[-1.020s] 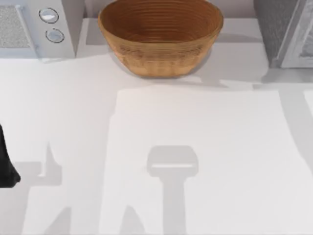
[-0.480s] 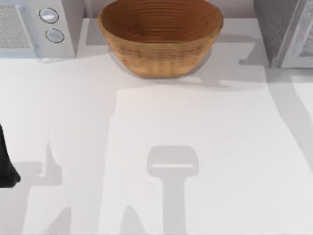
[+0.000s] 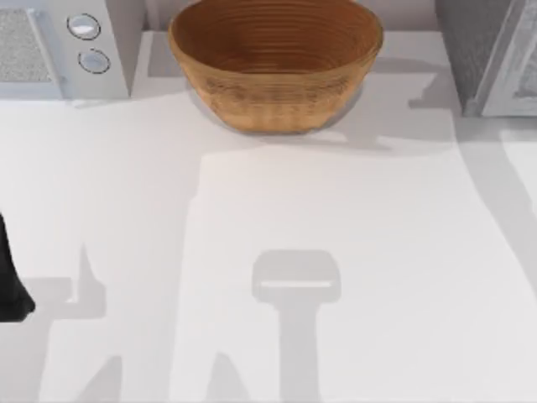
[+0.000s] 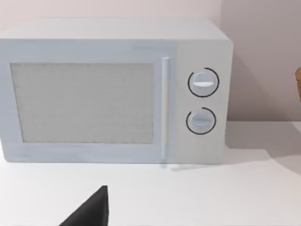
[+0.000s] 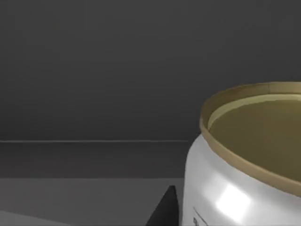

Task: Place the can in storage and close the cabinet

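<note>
White counter (image 3: 352,252): woven bowl (image 3: 275,63) top centre, microwave (image 3: 59,46) upper left, grey cabinet (image 3: 491,50) upper right, left arm (image 3: 10,281) parked at left edge. Versus 0.5 s ago, only the shadow by the cabinet shifted slightly. Can (image 5: 244,165) upright against a dark interior in the right wrist view, label unreadable; can't tell either tool's state.

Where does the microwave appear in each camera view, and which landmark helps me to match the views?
Top view: the microwave sits in the picture's top left corner, left of the woven bowl.
Left wrist view: the microwave faces the camera, front on, with its door shut.
Right wrist view: this camera faces the can in a dark grey space.
Shared landmark: the two round dials, on the microwave's bowl side.
</note>
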### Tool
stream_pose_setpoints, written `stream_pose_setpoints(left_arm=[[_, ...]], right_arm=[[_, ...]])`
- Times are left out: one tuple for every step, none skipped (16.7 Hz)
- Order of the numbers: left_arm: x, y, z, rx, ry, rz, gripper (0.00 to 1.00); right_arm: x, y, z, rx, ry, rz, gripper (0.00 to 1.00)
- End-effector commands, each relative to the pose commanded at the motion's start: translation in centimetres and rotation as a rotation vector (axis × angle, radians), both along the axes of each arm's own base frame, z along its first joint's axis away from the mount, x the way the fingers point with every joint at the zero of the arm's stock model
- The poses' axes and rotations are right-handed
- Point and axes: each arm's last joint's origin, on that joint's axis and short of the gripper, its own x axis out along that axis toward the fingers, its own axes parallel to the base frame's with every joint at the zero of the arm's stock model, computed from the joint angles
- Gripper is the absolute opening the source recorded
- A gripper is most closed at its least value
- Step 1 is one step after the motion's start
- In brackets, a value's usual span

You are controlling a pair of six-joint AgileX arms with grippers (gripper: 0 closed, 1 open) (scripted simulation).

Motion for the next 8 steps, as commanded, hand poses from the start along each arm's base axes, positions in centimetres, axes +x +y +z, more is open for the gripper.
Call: stream_pose_setpoints(left_arm=[[0.0, 0.0, 0.0, 0.0, 0.0, 0.0, 1.0], [0.0, 0.0, 0.0, 0.0, 0.0, 0.0, 1.0], [0.0, 0.0, 0.0, 0.0, 0.0, 0.0, 1.0], [0.0, 0.0, 0.0, 0.0, 0.0, 0.0, 1.0], [0.0, 0.0, 0.0, 0.0, 0.0, 0.0, 1.0], [0.0, 0.0, 0.0, 0.0, 0.0, 0.0, 1.0], [0.0, 0.0, 0.0, 0.0, 0.0, 0.0, 1.0], [0.0, 0.0, 0.0, 0.0, 0.0, 0.0, 1.0]], right_arm=[[0.4, 0.0, 0.4, 0.001, -0.005, 0.0, 0.0], [0.9, 0.1, 0.8, 0.001, -0.009, -0.002, 0.0], [1.6, 0.1, 1.3, 0.0, -0.012, -0.004, 0.0], [2.5, 0.1, 1.6, -0.001, -0.009, -0.006, 0.0], [3.4, 0.2, 1.9, -0.002, -0.006, -0.007, 0.0], [4.5, 0.2, 2.1, -0.003, -0.002, -0.008, 0.0], [5.6, 0.3, 2.3, -0.004, 0.003, -0.008, 0.0], [6.8, 0.3, 2.4, -0.004, 0.008, -0.008, 0.0]])
